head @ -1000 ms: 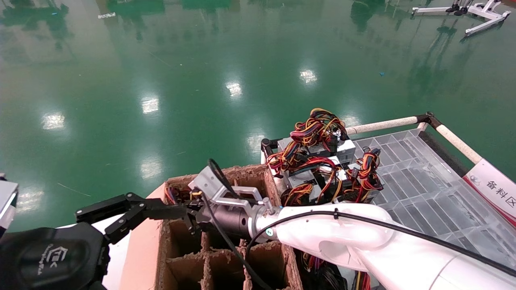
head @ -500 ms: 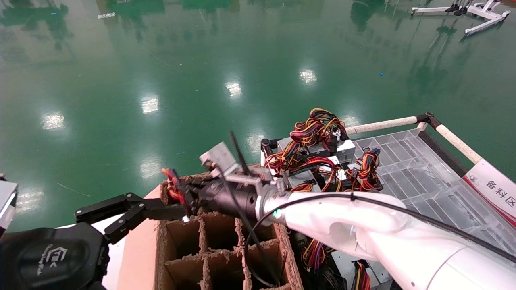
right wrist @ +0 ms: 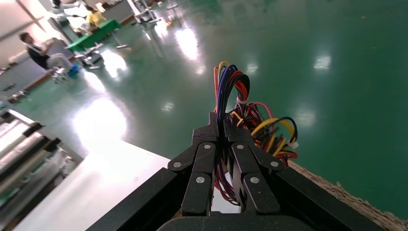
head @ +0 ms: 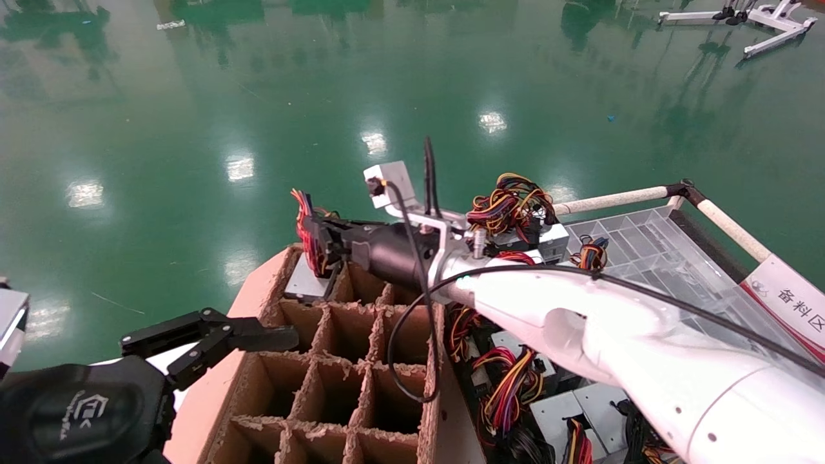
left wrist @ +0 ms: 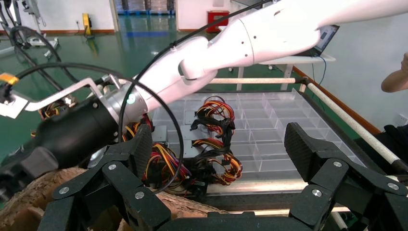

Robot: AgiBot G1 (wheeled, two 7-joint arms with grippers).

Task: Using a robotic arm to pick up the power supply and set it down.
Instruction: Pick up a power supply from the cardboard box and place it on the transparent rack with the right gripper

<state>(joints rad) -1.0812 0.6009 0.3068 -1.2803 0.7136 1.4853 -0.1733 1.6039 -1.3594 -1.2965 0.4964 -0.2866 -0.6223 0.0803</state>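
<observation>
Head view: glossy white robotic arm (head: 580,316), the right, reaches over the brown cardboard divider box (head: 335,361); its black two-finger right gripper (head: 320,237) pinches the wire bundle, so the small grey metal power supply (head: 303,283) hangs below at the box's far corner, probably because wires offer the easiest hold. Left wrist view: black left gripper (left wrist: 219,144) parked beside the box, jaws spread, idle. Right wrist view: fingers (right wrist: 207,144) clamped on the red, orange, yellow and purple wire bundle (right wrist: 231,91)

Power supply (head: 308,283) body mostly hidden behind right end effector (head: 316,241); label unseen.
</observation>
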